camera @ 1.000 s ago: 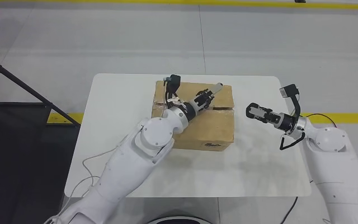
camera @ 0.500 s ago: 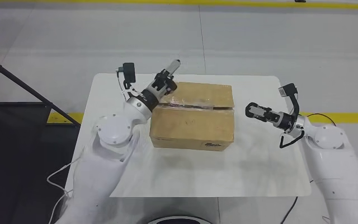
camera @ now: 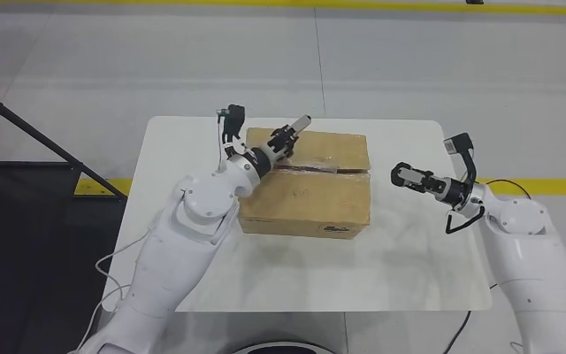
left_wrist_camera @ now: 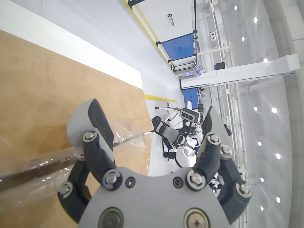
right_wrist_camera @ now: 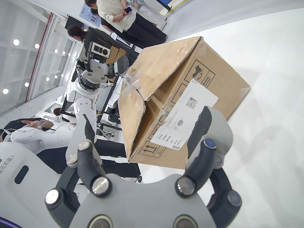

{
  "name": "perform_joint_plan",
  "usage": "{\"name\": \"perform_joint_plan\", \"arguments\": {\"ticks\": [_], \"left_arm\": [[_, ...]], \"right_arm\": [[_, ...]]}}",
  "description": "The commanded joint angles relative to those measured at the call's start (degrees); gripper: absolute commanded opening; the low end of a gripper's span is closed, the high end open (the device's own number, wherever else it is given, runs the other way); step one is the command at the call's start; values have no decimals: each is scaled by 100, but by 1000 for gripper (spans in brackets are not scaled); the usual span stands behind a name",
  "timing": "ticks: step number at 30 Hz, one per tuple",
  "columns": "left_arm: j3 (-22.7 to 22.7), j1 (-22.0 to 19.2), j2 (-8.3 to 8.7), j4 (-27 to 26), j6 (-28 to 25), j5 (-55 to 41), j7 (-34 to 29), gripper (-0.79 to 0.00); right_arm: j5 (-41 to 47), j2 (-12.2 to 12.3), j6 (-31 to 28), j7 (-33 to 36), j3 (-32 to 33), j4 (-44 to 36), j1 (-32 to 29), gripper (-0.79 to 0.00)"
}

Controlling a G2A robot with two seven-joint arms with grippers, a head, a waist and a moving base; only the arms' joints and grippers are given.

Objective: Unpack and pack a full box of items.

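A brown cardboard box (camera: 305,190) sits in the middle of the white table (camera: 177,177), its top flaps down with torn clear tape (left_wrist_camera: 128,138) along the seam. My left gripper (camera: 292,133) hangs open just above the box's top near its far left corner (left_wrist_camera: 152,117), nothing between its fingers. My right gripper (camera: 400,174) stands open a short way off the box's right end, facing the labelled end face (right_wrist_camera: 187,117). In the right wrist view the near flaps (right_wrist_camera: 135,110) gape slightly at the seam.
The table has bare room in front of the box (camera: 354,265) and to its right under the right arm. The table's far edge (camera: 389,121) lies close behind the box. A black stand (camera: 35,142) stands on the floor at the left.
The left gripper swung from over the box's top seam out past the left far corner, then came back over the box's left top. The right gripper barely moved.
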Motion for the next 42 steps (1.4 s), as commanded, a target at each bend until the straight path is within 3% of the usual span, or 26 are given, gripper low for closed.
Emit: {"name": "perform_joint_plan", "arguments": {"ticks": [1, 23, 42], "left_arm": [[60, -19, 0, 31, 60, 142, -20, 0], [768, -292, -154, 269, 78, 209, -231, 0], [1685, -860, -540, 709, -75, -175, 150, 0]], "right_arm": [[19, 4, -20, 8, -1, 26, 0, 0], [228, 44, -190, 36, -66, 258, -13, 0], [437, 183, -295, -69, -17, 315, -193, 0]]}}
